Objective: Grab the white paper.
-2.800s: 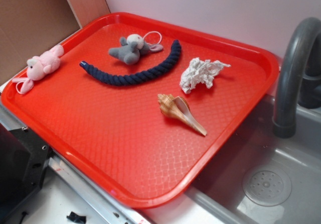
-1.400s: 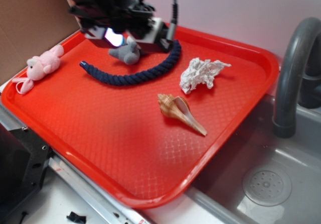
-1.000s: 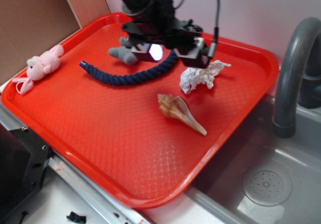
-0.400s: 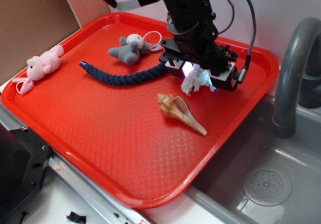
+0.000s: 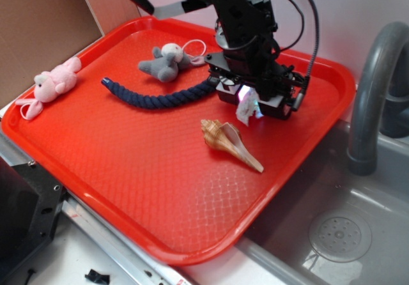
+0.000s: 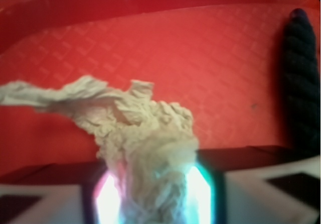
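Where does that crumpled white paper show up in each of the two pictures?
Exterior: the white paper peeks out beneath the gripper, right of center, just above the seashell.
Wrist: the white paper fills the center, running down between the lit pads.
Shared landmark: the navy rope, at the wrist view's right edge.

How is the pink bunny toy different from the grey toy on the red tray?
The pink bunny toy is pale pink; the grey toy is dark grey with a white face. The pink bunny toy lies at the tray's left edge, partly on the rim; the grey toy lies farther back, well inside it, beside the blue rope. The grey toy has a white loop; one shows on the bunny too. Both are small plush animals lying loose.
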### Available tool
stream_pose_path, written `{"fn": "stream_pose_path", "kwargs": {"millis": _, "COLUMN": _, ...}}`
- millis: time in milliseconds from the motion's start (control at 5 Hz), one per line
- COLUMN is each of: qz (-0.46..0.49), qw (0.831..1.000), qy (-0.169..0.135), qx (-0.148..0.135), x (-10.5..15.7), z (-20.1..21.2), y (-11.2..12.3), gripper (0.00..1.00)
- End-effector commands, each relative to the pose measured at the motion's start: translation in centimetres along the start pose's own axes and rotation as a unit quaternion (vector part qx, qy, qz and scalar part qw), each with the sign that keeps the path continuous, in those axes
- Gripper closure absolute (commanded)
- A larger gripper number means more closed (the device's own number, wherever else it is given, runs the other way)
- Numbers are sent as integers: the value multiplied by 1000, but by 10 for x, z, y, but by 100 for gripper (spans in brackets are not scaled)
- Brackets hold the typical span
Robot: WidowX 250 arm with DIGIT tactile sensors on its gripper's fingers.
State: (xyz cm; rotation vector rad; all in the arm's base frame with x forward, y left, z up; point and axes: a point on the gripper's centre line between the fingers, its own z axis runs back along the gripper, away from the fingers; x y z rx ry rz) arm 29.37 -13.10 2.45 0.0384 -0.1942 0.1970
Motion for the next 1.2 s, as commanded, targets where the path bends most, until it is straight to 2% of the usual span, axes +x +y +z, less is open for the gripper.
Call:
{"fn": "stream_pose_path", "kwargs": {"millis": 0, "qz": -22, "qw": 998, "qy": -23, "qx": -58, "x": 20, "z": 92, "y": 18, "gripper": 100}}
{"fn": "stream_pose_path", "kwargs": {"millis": 200, "qz": -47, "qw": 992, "qy": 1, "qx": -118, "x": 11, "z": 136, "y": 45, "gripper": 100}}
{"fn": "stream_pose_path", "kwargs": {"millis": 400, "qz": -48, "qw": 983, "qy": 28, "qx": -178, "x": -17, "z": 174, "y": 76, "gripper": 100}}
{"fn": "stream_pose_path", "kwargs": {"millis": 600, "qz": -41, "qw": 986, "qy": 19, "qx": -159, "x": -40, "z": 196, "y": 93, "gripper": 100}}
{"fn": "stream_pose_path", "kwargs": {"millis": 800, "qz": -33, "qw": 994, "qy": 2, "qx": -108, "x": -56, "z": 206, "y": 97, "gripper": 100}}
{"fn": "stream_pose_path", "kwargs": {"millis": 1000, "qz": -18, "qw": 994, "qy": -3, "qx": -108, "x": -56, "z": 205, "y": 99, "gripper": 100}}
